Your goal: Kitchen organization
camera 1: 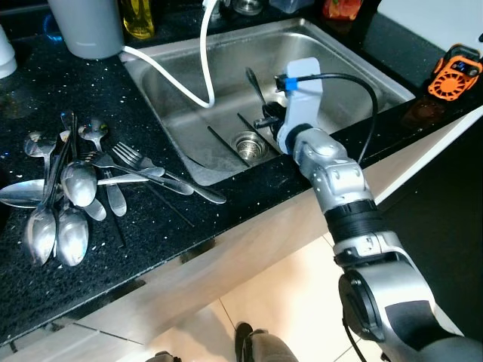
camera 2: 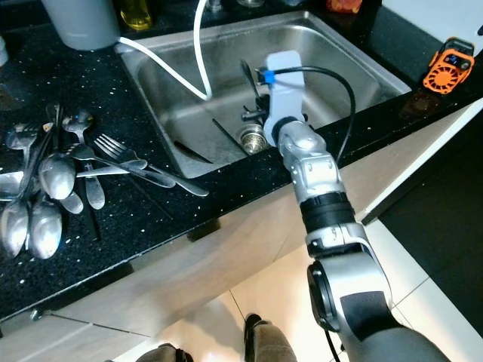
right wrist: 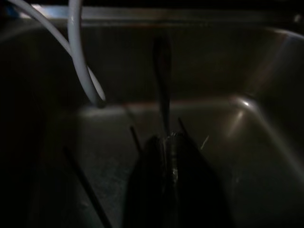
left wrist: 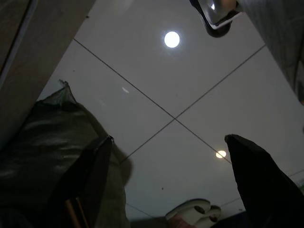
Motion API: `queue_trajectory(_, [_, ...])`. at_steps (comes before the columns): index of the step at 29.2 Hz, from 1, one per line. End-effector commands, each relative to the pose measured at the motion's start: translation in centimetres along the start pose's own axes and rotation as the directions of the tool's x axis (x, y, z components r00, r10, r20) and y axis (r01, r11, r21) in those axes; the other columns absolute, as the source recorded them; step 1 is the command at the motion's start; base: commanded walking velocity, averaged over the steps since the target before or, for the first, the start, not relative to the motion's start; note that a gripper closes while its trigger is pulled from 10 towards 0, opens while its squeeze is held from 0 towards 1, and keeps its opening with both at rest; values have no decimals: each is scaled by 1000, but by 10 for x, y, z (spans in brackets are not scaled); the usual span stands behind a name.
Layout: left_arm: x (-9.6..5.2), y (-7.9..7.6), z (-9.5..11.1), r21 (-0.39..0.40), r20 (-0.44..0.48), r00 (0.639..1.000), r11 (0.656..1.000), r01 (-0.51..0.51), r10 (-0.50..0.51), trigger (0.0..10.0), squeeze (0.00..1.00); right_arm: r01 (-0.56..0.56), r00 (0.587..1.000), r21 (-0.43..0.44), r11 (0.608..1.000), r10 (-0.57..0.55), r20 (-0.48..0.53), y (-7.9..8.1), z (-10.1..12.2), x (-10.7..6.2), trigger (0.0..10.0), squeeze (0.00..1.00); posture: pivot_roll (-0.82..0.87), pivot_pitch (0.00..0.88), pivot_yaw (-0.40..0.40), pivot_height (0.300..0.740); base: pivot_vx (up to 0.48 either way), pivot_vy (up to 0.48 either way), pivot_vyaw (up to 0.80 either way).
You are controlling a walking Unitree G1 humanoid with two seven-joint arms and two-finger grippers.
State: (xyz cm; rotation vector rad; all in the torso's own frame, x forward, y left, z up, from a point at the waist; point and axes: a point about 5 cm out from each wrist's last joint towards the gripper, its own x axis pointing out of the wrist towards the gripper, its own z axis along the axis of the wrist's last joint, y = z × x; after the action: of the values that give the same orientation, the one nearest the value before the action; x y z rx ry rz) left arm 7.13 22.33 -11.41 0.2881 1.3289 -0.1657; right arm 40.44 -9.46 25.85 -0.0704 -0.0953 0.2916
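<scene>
Spoon (right wrist: 162, 80) pinched in right gripper (right wrist: 170, 142) over sink (camera 1: 355, 64).

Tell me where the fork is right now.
In the left eye view the fork lies on the black counter left of the sink, at the right edge of the pile of spoons.

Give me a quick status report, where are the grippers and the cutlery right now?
Right gripper over the sink, shut on a spoon. Left gripper open, hanging above the floor. Cutlery pile on the counter. White hose dangles into the sink nearby.
</scene>
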Motion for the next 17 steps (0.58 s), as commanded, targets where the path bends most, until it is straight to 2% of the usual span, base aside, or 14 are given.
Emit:
queue_trajectory(1, [-1,-15,-18,16,-60,997,998,55,-54,10000,0,14,999,14,1000,-14,-49,0,-17,0,10000,1000,17,300,-81,740,0,0,0])
queue_trajectory(6, [0,-14,-10,22,-40,998,998,57,-56,10000,0,23,1000,37,999,-22,-20,-4,-14,0,10000,1000,13,293,-76,740,0,0,0])
queue_trajectory(9, [1,-13,-4,26,-29,998,998,56,-55,10000,0,18,999,84,996,-22,45,-9,-4,-3,10000,988,8,273,-72,740,0,0,0])
queue_trajectory(10, [1,-13,-1,28,-24,998,998,55,-55,10000,0,10,997,104,995,-19,80,-12,1,-5,10000,843,7,263,-71,740,0,0,0])
queue_trajectory(11, [1,-13,-1,28,-24,998,998,55,-55,10000,0,10,997,104,995,-19,80,-12,1,-5,10000,843,7,263,-71,740,0,0,0])
queue_trajectory(12, [2,-12,2,30,-19,998,998,54,-53,10000,0,-7,992,143,990,-11,125,-15,8,-8,10000,102,5,251,-70,740,0,0,0])
queue_trajectory(14, [2,-12,2,30,-19,998,998,54,-53,10000,0,-7,992,143,990,-11,125,-15,8,-8,10000,102,5,251,-70,740,0,0,0])
queue_trajectory(15, [2,-11,6,32,-14,999,998,52,-51,10000,0,-53,984,188,981,19,178,-17,15,-12,10000,0,4,227,-69,740,0,0,0])
queue_trajectory(16, [2,-11,10,34,-8,999,998,50,-50,10000,0,-93,973,213,973,44,226,-18,20,-15,10000,0,5,212,-70,740,0,0,0])
queue_trajectory(17, [2,-11,10,34,-8,999,998,50,-50,10000,0,-93,973,213,973,44,226,-18,20,-15,10000,0,5,212,-70,740,0,0,0])
